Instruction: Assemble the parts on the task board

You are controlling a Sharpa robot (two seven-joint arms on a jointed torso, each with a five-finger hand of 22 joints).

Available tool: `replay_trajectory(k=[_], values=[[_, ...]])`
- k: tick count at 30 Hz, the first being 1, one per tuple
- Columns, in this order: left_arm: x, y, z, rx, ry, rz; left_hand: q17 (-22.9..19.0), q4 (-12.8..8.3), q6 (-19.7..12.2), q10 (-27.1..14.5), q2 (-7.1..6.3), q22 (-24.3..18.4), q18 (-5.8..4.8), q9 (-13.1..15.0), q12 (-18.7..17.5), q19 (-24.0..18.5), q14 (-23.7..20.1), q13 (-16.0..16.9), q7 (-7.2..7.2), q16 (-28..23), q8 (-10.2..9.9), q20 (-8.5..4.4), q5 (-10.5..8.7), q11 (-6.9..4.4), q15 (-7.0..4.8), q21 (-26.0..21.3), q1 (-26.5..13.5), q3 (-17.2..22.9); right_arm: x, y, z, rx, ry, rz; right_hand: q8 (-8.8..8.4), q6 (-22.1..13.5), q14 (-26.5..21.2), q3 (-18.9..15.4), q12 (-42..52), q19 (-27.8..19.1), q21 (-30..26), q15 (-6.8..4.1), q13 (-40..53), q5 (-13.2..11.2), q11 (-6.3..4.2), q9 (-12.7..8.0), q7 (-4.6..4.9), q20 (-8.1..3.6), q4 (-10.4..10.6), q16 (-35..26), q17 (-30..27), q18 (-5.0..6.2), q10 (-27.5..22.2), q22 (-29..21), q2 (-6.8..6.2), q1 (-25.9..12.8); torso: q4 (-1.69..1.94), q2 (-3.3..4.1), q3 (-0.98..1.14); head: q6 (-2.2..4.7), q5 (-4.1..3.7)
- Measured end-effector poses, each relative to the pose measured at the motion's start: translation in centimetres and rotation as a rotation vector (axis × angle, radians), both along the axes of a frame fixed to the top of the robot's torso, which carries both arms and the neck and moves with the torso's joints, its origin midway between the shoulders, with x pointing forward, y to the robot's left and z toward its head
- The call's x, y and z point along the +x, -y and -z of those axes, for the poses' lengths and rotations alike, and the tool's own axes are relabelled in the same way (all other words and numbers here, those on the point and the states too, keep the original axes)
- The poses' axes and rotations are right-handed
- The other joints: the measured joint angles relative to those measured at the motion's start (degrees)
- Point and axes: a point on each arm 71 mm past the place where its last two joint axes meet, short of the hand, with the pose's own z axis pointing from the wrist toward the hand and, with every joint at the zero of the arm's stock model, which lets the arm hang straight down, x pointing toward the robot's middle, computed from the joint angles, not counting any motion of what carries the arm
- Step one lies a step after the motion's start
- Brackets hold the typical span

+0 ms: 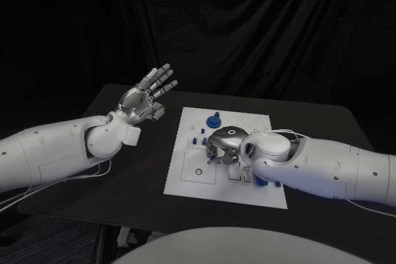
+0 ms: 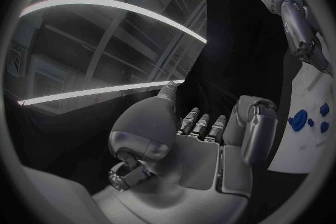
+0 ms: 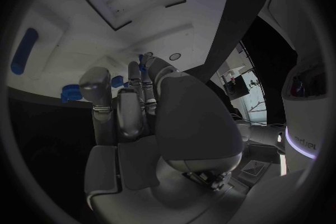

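right hand point(image 1: 224, 145) low over task board point(image 1: 191, 181) middle, fingers curled down, hold unclear | board mid-counter point(image 1: 123, 184), blue parts point(image 1: 213, 121) at far edge | left hand point(image 1: 147, 97) raised beside board, fingers spread, empty

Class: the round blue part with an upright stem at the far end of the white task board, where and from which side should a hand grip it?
Probably pinch the upright stem of the round blue part from above: it stands proud of the white task board, while its low base offers little to hold.
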Motion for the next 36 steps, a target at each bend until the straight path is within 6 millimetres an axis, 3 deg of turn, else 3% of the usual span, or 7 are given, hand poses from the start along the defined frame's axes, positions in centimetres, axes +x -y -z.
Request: replay_trajectory(k=[36], values=[[0.00, 0.14, 0.20, 0.016, -0.017, 0.012, 0.0, -0.2, 0.0, 0.0, 0.00, 0.0, 0.00, 0.0, 0.0, 0.0, 0.0, 0.0, 0.00, 0.0, 0.0, -0.01, 0.00, 0.00, 0.00, 0.0, 0.0, -0.2, -0.64, -0.70, 0.06, 0.010, -0.006, -0.020, -0.01, 0.4, 0.0, -0.1, -0.2, 0.0, 0.0, 0.00, 0.0, -0.2, -0.19, 0.1, -0.03, 0.00, -0.1, 0.0, 0.0, 0.00, 0.2, 0.0, -0.08, -0.1, -0.05, 0.00, 0.02, 0.00, 0.46]])
